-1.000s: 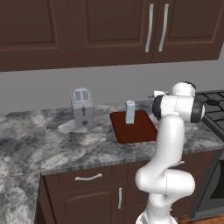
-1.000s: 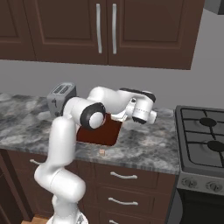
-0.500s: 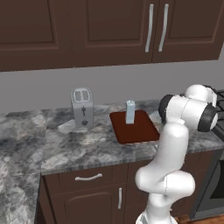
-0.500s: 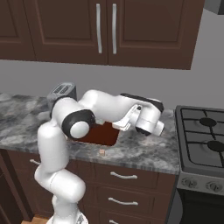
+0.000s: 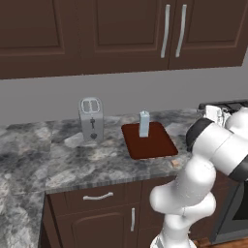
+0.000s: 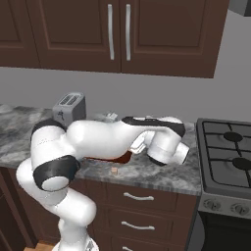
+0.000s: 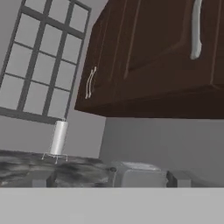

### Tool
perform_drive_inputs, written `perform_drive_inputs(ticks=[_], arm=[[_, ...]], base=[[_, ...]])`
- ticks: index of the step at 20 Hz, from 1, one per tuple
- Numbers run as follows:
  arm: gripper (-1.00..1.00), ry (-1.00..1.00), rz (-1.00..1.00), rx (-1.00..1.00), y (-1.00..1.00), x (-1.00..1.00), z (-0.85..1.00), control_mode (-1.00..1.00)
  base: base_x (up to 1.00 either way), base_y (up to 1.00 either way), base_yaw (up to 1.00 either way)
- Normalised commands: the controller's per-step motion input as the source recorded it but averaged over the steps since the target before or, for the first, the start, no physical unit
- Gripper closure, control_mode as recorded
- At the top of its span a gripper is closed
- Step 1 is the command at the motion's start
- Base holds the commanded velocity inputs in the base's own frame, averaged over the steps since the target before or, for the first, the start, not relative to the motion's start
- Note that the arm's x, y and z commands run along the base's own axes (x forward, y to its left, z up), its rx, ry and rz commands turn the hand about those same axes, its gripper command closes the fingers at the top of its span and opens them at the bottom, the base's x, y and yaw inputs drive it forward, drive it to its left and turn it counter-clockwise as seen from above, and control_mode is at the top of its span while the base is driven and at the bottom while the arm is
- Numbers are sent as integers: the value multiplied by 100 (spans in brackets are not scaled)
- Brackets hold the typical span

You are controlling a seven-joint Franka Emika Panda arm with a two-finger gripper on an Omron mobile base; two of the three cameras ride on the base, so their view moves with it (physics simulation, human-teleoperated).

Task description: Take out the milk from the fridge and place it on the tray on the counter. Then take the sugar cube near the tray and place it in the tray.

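Observation:
The milk [image 5: 144,124], a small pale blue-and-white carton, stands upright on the back part of the dark reddish-brown tray [image 5: 150,143] on the marbled counter [image 5: 72,164]. A small tan sugar cube [image 5: 175,163] lies on the counter just off the tray's front right corner, and it shows again as the sugar cube [image 6: 114,170] near the counter edge. My gripper [image 7: 109,179] is open with nothing between its fingers. It hangs to the right of the tray, above the counter, pointing back toward the toaster. The arm hides most of the tray [image 6: 119,158] in the right base view. The fridge is out of view.
A silver two-slot toaster [image 5: 91,118] stands left of the tray. A stove [image 6: 230,147] borders the counter on the right. Dark wall cabinets [image 5: 145,29] hang above. A paper towel roll [image 7: 58,138] stands far along the counter by a window.
The arm has swung right and forward, carrying the open hand a bit further toward the stove. The milk stays standing on the tray.

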Motion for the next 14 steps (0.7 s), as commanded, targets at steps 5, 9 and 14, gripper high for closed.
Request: perform_drive_inputs(ticks=[5, 9, 14], arm=[[-100, 21, -30, -18, 0, -60, 30, -100], [-100, 25, -32, -24, 0, -64, 17, -100], [-100, 36, -31, -27, 0, -55, 14, -100]], base=[[0, 0, 0], [0, 0, 0], [0, 0, 0]])
